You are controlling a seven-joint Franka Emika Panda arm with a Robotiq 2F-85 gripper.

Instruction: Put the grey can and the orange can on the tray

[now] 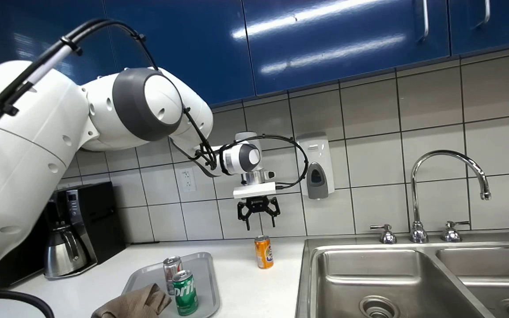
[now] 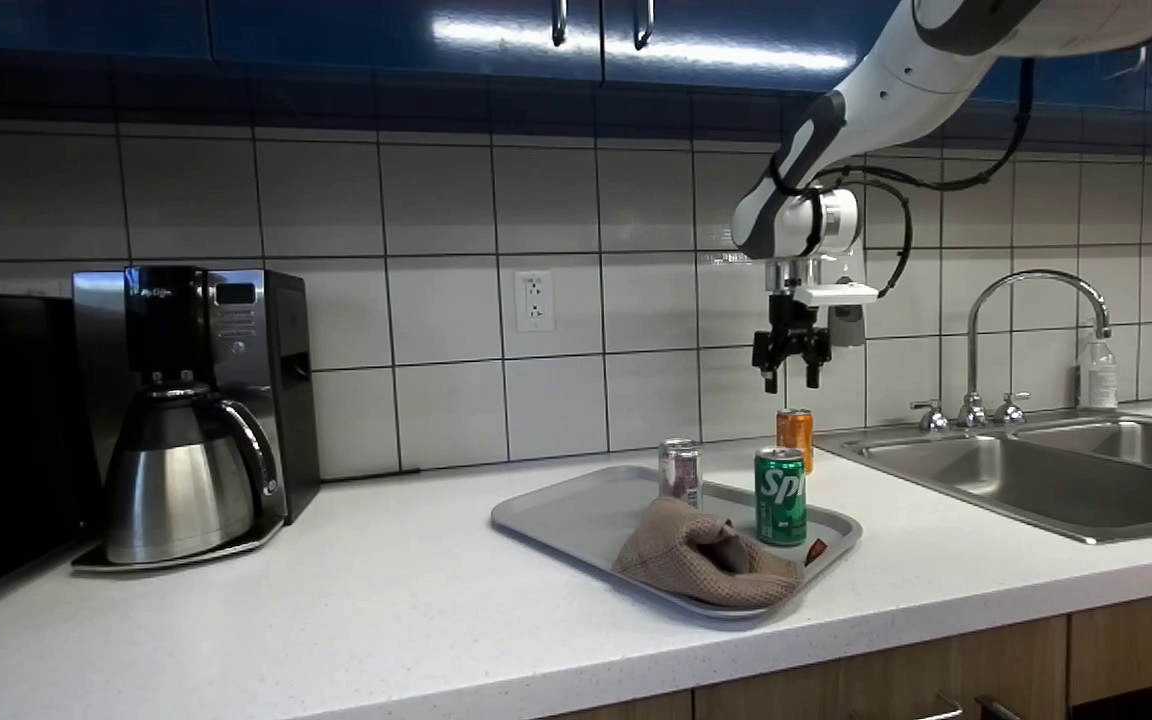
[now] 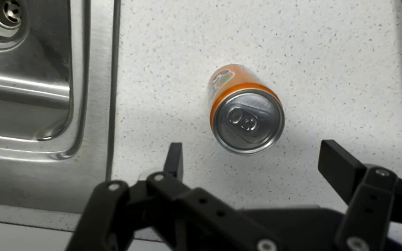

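While gripper (image 1: 261, 225) hangs wide overhead, orange can (image 1: 263, 253) stands upright, silver-topped, printed on side.

"What sort of place is this?"
"Kitchen; home or office, cannot tell."
"Fixtures?"
"Stainless-steel double-basin sink (image 1: 451, 276); chrome gooseneck faucet (image 1: 415, 194); tiled backsplash (image 2: 446, 310); blue overhead cabinets (image 1: 338, 48); wood-grain cabinet fronts (image 2: 896, 660) under a speckled white countertop (image 2: 336, 610)."
"Appliances, fittings?"
"Coffee maker (image 2: 236, 340) with steel carafe (image 2: 181, 500) stands on the countertop; wall-mounted soap dispenser (image 1: 320, 154); electrical outlet (image 2: 535, 300)."

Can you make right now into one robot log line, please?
tool: open, above orange can | orange can: upright on counter | grey can: on tray
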